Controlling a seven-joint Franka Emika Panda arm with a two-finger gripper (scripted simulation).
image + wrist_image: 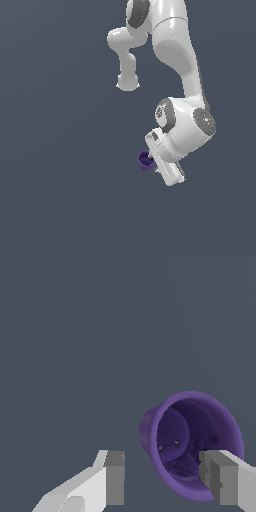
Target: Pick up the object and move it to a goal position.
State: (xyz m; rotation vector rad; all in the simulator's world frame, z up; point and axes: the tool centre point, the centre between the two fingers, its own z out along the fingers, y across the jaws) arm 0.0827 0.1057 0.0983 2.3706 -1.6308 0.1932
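Note:
The object is a small dark purple cup, lying just off the tip of my white gripper, on the exterior view's left of the hand. In the wrist view the object turns its hollow mouth toward the camera. My gripper is open. One fingertip overlaps the cup's rim and part of its mouth. The other fingertip stands outside the cup with a small gap to its wall. I cannot tell whether the overlapping finger touches the cup.
A plain dark grey-blue surface fills both views. The white arm comes down from the top of the exterior view, with its wrist above the hand.

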